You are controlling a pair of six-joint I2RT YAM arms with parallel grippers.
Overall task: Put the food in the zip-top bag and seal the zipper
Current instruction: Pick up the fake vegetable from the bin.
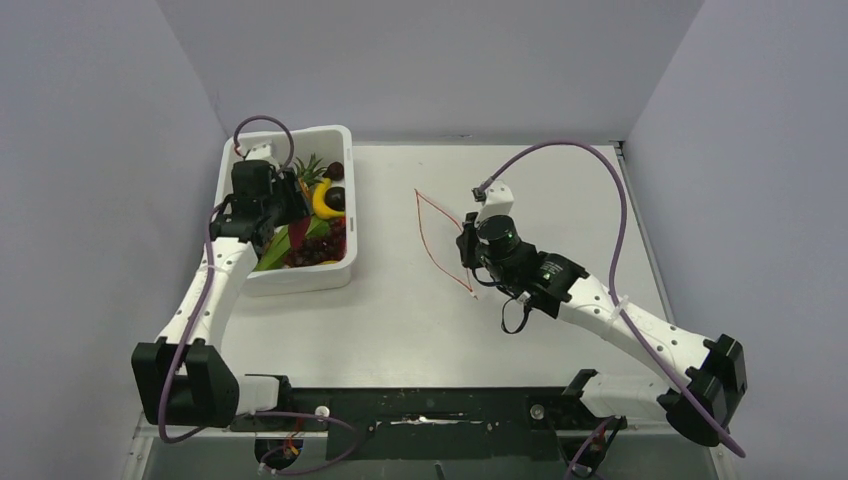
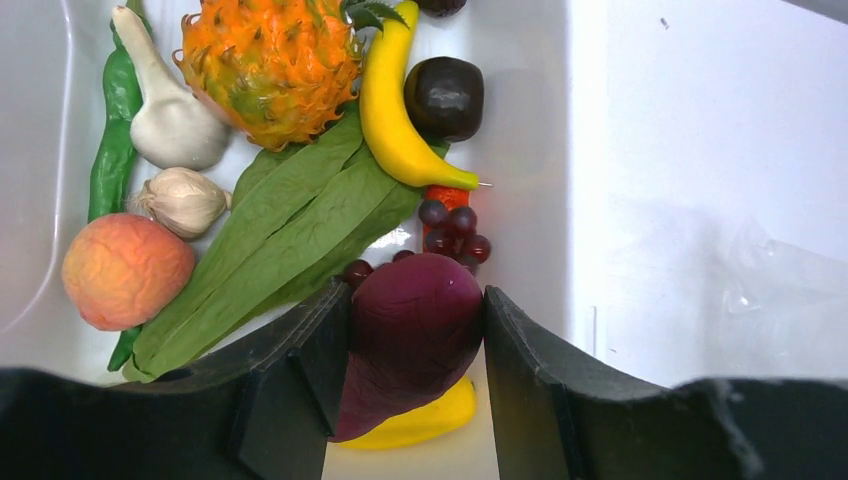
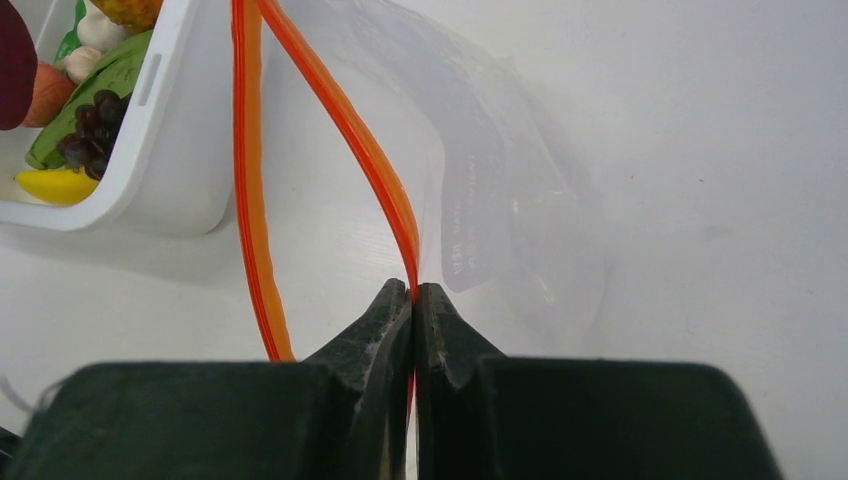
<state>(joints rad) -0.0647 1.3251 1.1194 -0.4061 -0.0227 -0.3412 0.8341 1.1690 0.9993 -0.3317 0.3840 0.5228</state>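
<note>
**Inspector:** What risk is recorded at the zip-top bag (image 3: 500,150)?

**Assessor:** Only one lip of the zipper (image 3: 350,140) is pinched by the right hand (image 3: 415,300), whose fingers are pressed together on it. The other lip is left free. It is judged that the mouth could sag narrower, or the strip be dragged out of the pinch, if a bulky piece is pushed against the thin film.

**Inspector:** And the piece to be carried?

**Assessor:** A dark purple food piece (image 2: 405,350) is clamped between the fingers of the left hand (image 2: 415,300). It is smooth and tapered, so a slip on the way across is considered possible.

**Inspector:** How is the bag seen?

**Assessor:** It is clear and crinkled, and nothing is seen inside. Its orange mouth gapes in a leaf shape at the centre of the top view. The white tub (image 1: 300,282), holding the other food, is set at the upper left, well apart across the counter (image 1: 400,330).
</note>
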